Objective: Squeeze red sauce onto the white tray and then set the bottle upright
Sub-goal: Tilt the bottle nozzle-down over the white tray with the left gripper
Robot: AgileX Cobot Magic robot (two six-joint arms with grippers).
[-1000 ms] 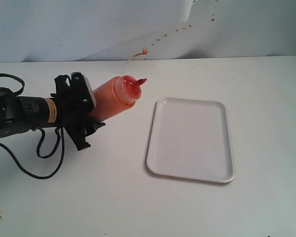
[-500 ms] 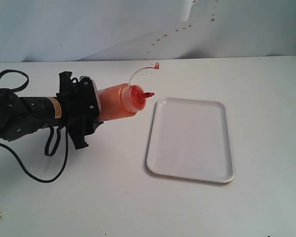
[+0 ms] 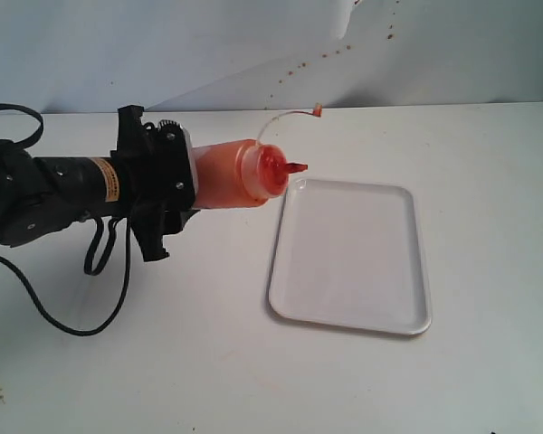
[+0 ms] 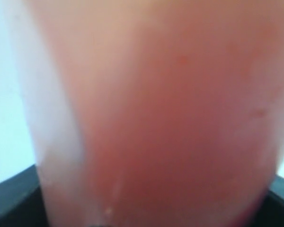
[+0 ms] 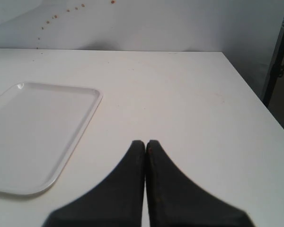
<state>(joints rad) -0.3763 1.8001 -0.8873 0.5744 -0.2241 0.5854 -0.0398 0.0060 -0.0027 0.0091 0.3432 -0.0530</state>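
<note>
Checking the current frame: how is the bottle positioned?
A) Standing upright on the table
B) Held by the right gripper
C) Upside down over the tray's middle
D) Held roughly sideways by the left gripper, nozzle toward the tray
D: in the exterior view the left gripper clamps the bottle roughly level, with its nozzle by the white tray's corner. The right gripper is shut and holds nothing.

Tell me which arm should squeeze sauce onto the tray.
Left. The left gripper holds the bottle, nozzle by the tray's corner. The right gripper is shut, empty, off beside the tray.
</note>
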